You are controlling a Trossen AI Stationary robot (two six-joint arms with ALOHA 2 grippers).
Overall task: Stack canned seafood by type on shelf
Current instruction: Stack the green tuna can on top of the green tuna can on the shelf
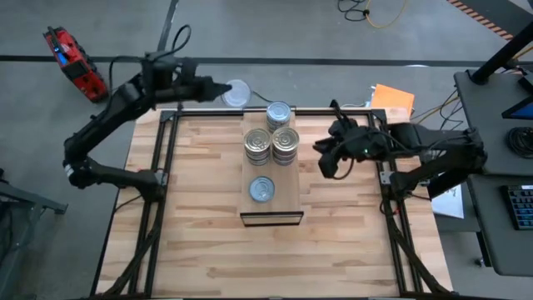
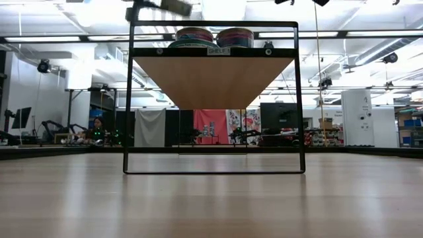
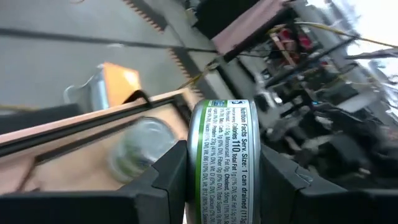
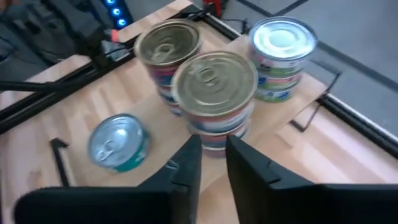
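The shelf (image 1: 283, 204) is a pale plank raised on a black wire frame (image 2: 215, 53). Two gold-topped stacks (image 1: 258, 143) (image 1: 286, 142), a silver-topped stack (image 1: 279, 112) and a single blue-grey-topped tin (image 1: 262, 189) stand on their bases on it. My left gripper (image 1: 223, 90) is beyond the shelf's far-left corner, shut on a tin (image 1: 236, 92) with a green-and-white label (image 3: 227, 162). My right gripper (image 1: 326, 160) hovers right of the shelf, narrowly open and empty (image 4: 214, 155), facing the gold stacks (image 4: 214, 78). My left gripper pinches the tin between its two fingers (image 3: 165, 180), one on each flat end. The labelled side wall (image 3: 227, 143) faces the wrist camera. The tin is lifted clear, over the table's far edge.
Black frame rails (image 1: 166, 167) (image 1: 387, 179) run along the table's left and right sides. An orange object (image 1: 391, 98) lies at the far-right corner. A red tool (image 1: 73, 60) lies on the floor far left, and a desk with a keyboard (image 1: 520, 204) stands right. Bare wood lies near the shelf's front.
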